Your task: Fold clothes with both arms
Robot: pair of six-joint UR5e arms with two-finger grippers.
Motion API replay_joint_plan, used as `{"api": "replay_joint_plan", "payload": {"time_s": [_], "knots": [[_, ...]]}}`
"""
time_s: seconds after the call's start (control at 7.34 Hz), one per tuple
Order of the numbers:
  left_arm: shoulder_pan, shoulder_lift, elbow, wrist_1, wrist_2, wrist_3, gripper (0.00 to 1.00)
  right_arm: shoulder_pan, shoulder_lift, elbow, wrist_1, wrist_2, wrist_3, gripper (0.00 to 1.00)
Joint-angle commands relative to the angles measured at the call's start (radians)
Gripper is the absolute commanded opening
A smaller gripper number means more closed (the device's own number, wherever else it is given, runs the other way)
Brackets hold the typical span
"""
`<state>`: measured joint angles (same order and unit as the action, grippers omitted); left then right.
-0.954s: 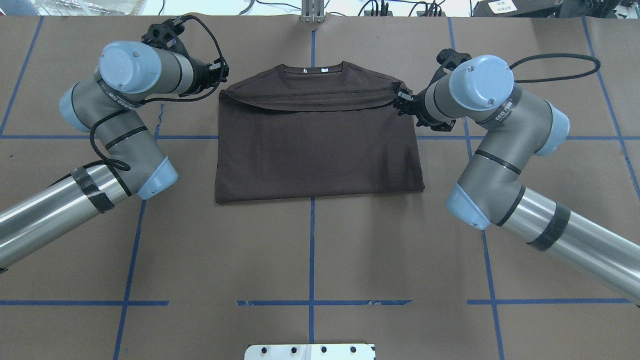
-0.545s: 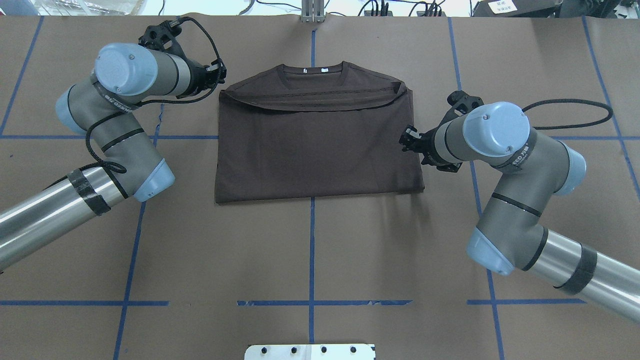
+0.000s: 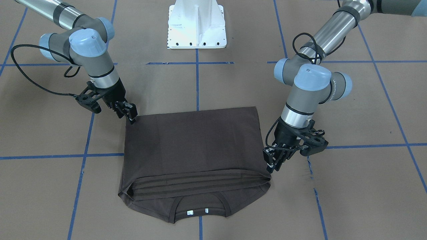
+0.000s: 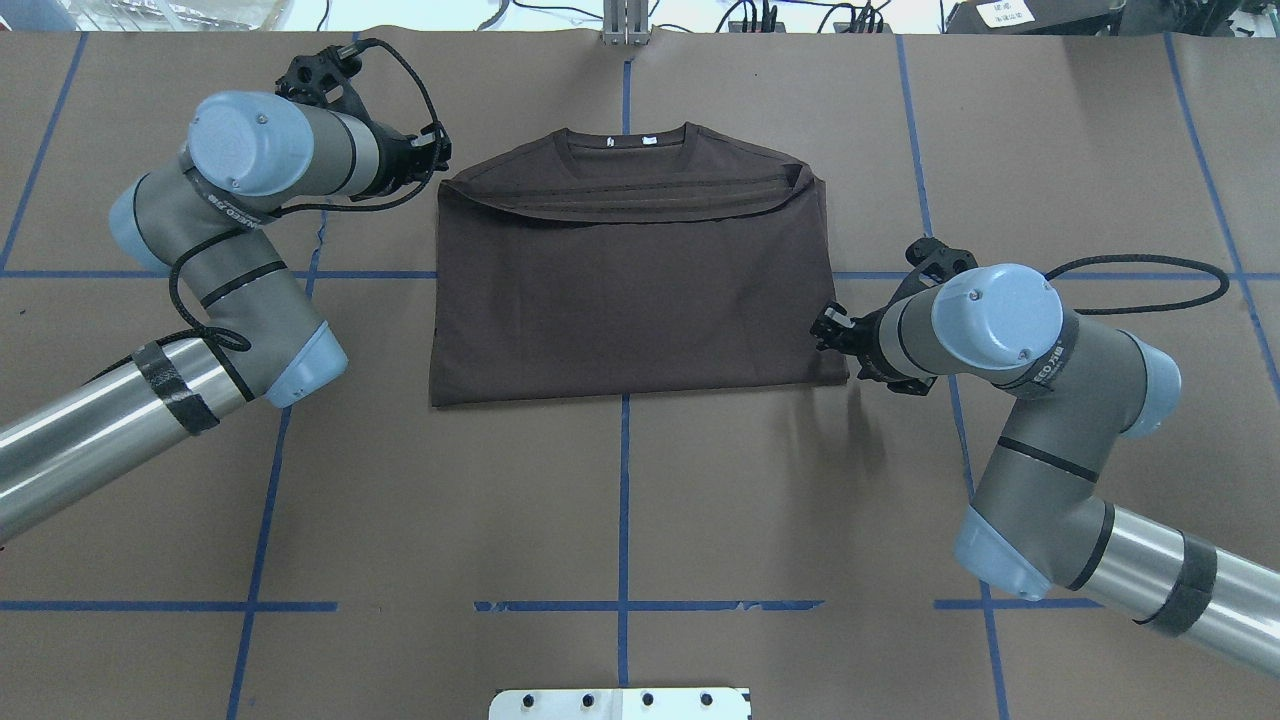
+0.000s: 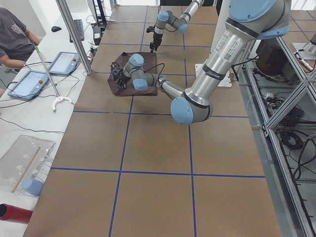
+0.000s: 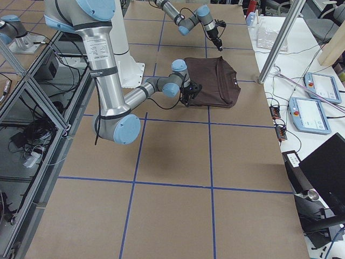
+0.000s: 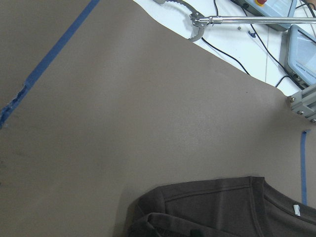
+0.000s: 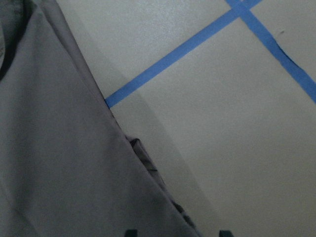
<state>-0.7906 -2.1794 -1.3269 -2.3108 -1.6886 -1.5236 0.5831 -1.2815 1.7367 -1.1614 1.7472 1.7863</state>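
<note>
The dark brown-grey T-shirt (image 4: pixel 630 290) lies folded flat on the brown table, collar (image 4: pixel 625 140) on the far side with its white labels showing. A folded-over band runs across just below the collar. It also shows in the front view (image 3: pixel 193 143). My left gripper (image 4: pixel 440 152) hangs beside the shirt's far left corner (image 3: pixel 272 165); its fingers look parted and hold nothing. My right gripper (image 4: pixel 822 332) is open and empty at the shirt's right edge near the near corner (image 3: pixel 131 116). The right wrist view shows the shirt's edge (image 8: pixel 59 163) and both fingertips (image 8: pixel 129 232), spread apart.
The white pedestal base (image 3: pixel 196 26) stands at the robot's side of the table. Blue tape lines (image 4: pixel 623 500) cross the brown table cover. Two tablets (image 5: pixel 61 61) and a seated operator (image 5: pixel 15 34) are beyond the far edge, with a metal post (image 5: pixel 74 34).
My right gripper has let go of the shirt's far right corner and moved along the right edge toward the near corner. My left gripper has shifted only slightly away from the far left corner.
</note>
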Motion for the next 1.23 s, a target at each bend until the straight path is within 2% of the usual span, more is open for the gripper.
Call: {"api": "replay_joint_plan", "payload": {"time_s": [0.0, 0.27, 0.41, 0.55, 1.09], "knots": [[0.001, 0.003, 0.000, 0.001, 0.001, 0.002, 0.35, -0.022, 0.001, -0.012, 0.000, -0.002, 0.001, 0.64], [0.001, 0.003, 0.000, 0.002, 0.001, 0.003, 0.35, -0.025, -0.002, -0.015, -0.003, -0.002, 0.001, 0.62], [-0.001, 0.003, -0.001, 0.004, 0.001, 0.003, 0.35, -0.025, -0.001, -0.028, -0.001, -0.002, 0.001, 0.56], [-0.002, 0.004, -0.018, 0.008, 0.001, 0.003, 0.34, -0.022, 0.001, -0.022, -0.001, -0.005, 0.002, 0.01], [-0.002, 0.047, -0.077, 0.024, 0.003, 0.005, 0.34, -0.022, 0.013, -0.016, 0.000, -0.003, -0.001, 0.00]]}}
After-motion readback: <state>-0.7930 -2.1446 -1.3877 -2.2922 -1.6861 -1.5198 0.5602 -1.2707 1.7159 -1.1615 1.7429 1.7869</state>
